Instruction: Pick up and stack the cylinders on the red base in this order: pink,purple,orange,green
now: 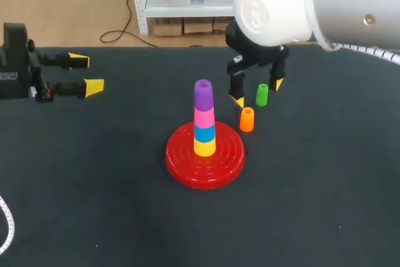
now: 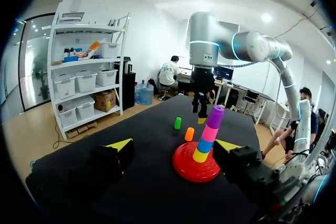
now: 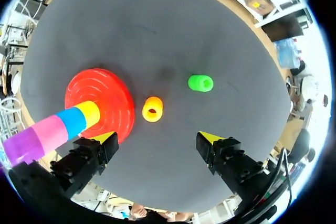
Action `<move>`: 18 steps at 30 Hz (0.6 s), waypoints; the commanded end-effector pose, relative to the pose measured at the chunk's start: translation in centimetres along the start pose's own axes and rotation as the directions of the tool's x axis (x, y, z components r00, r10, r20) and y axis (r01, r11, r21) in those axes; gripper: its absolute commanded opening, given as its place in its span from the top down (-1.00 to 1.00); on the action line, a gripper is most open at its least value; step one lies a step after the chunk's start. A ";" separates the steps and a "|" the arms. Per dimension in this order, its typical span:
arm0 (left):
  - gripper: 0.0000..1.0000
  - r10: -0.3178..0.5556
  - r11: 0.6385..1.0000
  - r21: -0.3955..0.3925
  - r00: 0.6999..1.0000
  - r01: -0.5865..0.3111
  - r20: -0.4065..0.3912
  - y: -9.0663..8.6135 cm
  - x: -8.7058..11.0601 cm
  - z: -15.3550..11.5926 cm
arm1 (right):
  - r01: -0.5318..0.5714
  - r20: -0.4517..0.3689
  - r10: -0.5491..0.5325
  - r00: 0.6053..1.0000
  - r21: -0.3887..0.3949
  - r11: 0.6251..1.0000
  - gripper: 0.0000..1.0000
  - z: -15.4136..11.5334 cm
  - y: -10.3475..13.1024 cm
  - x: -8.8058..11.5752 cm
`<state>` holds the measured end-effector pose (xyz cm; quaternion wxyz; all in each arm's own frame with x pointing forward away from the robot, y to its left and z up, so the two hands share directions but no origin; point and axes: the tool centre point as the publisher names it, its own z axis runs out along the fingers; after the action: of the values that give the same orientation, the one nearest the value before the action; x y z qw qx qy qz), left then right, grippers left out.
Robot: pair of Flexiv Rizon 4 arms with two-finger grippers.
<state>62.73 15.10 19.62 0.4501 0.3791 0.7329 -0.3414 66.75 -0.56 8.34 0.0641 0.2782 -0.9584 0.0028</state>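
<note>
Right gripper [image 1: 257, 92] hangs open by the orange cylinder [image 1: 247, 119]; looks like light, stiff plastic, so pinch its sides.

Red base [image 1: 181, 167], orange cylinder [image 1: 247, 119], green cylinder [image 1: 262, 94]

Black matte surface [image 1: 94, 186]. Three things sit directly on it. The red base [image 1: 222, 161] is roughly mid-surface. The orange cylinder [image 1: 247, 119] stands upright just beside the base's far-right rim, with a small gap visible in the right wrist view. The green cylinder [image 1: 262, 95] stands upright near the orange one, further back and to the right, not touching it. Both cylinders have the hollow end up.
</note>
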 end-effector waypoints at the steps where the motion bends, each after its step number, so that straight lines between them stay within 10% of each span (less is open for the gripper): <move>1: -1.00 0.003 1.000 -0.003 1.000 -0.003 0.008 0.0 0.2 0.1 | 0.017 0.055 -0.017 0.998 0.007 1.000 -1.00 0.9 0.3 0.6; 18: -1.00 0.003 1.000 -0.003 1.000 -0.003 0.008 0.0 0.2 0.1 | 0.050 0.092 -0.049 0.995 -0.008 0.999 -1.00 0.8 0.4 0.0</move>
<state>62.73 15.10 19.62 0.4501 0.3791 0.7329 -0.3414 66.59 -0.20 7.59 0.0246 0.3017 -0.9529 -0.0160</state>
